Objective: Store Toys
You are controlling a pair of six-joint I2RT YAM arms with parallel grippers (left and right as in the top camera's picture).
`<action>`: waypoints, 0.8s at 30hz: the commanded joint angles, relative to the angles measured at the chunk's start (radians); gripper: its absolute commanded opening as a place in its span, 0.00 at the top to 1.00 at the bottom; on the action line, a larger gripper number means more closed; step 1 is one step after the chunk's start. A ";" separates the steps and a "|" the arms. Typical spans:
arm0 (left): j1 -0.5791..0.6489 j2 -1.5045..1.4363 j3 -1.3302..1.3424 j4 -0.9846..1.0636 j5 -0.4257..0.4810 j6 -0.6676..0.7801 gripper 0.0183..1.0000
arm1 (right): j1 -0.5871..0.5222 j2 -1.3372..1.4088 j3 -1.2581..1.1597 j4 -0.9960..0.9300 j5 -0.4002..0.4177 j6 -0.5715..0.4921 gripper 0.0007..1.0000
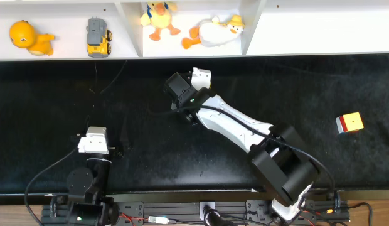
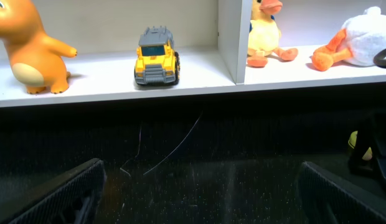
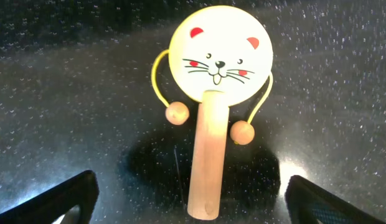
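Observation:
A wooden rattle drum (image 3: 219,62) with a cat face, a plain handle and two beads on yellow strings lies flat on the black table. My right gripper (image 3: 190,190) hangs open above it, a finger on either side of the handle and not touching it. In the top view the right gripper (image 1: 182,94) is over the table's middle, near the shelf. My left gripper (image 1: 94,140) rests open near its base, facing the shelf (image 2: 106,81), with nothing between its fingers (image 2: 68,193).
The white shelf (image 1: 194,50) along the back holds an orange figure (image 1: 30,36), a yellow toy truck (image 1: 98,37), a yellow duck plush (image 1: 159,17) and a white duck plush (image 1: 214,31). A coloured cube (image 1: 349,122) lies at the table's right.

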 commanded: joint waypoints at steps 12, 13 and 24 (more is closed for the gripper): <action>-0.005 -0.014 -0.004 0.000 0.006 0.011 0.00 | -0.020 0.012 0.027 -0.006 0.014 0.012 0.48; -0.005 -0.014 -0.004 0.000 0.006 0.011 0.00 | -0.022 0.012 0.027 -0.011 0.014 0.012 0.50; -0.005 -0.014 -0.004 0.000 0.006 0.011 0.00 | -0.032 0.040 0.027 -0.018 -0.006 0.012 0.64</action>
